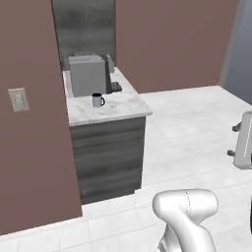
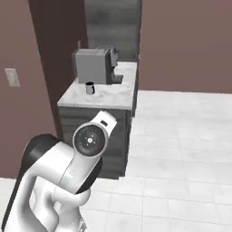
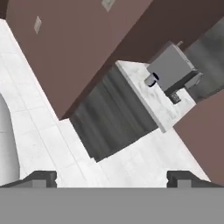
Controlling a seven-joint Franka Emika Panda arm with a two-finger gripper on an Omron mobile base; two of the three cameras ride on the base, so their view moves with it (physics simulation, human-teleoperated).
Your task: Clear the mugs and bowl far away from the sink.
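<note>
The white, glossy arm of the robot (image 2: 68, 176), with its round dark-ringed joint cap, is sitting nearest the cameras, rising from the bottom of both base views over a pale tiled floor (image 1: 197, 128). In the hand view the two-finger gripper (image 3: 112, 178) is showing its two small dark fingertips (image 3: 41, 178) standing wide apart with nothing between them, so it is open and carrying nothing, well apart from any task object.

A small white-grey mug with a dark navy inside and dark handle (image 1: 98, 100) is standing upright on the white marbled counter top (image 1: 123, 106) of a narrow cabinet with dark grey wood-grain fronts (image 1: 108, 157). It is sitting just in front of a boxy grey coffee machine (image 1: 87, 75), near the middle of the counter, its handle pointing to the right in the left base view. A brown wall (image 1: 29, 147) carrying a pale switch plate (image 1: 17, 99) is flanking the cabinet.

The mug is probably going to handle as a light, rigid, smooth piece, likely slippery on its glazed side and breakable if dropped. A sensible hold seems to be across the rim wall or around the body from the side away from the coffee machine, keeping the fingers off the handle and the mug upright.
</note>
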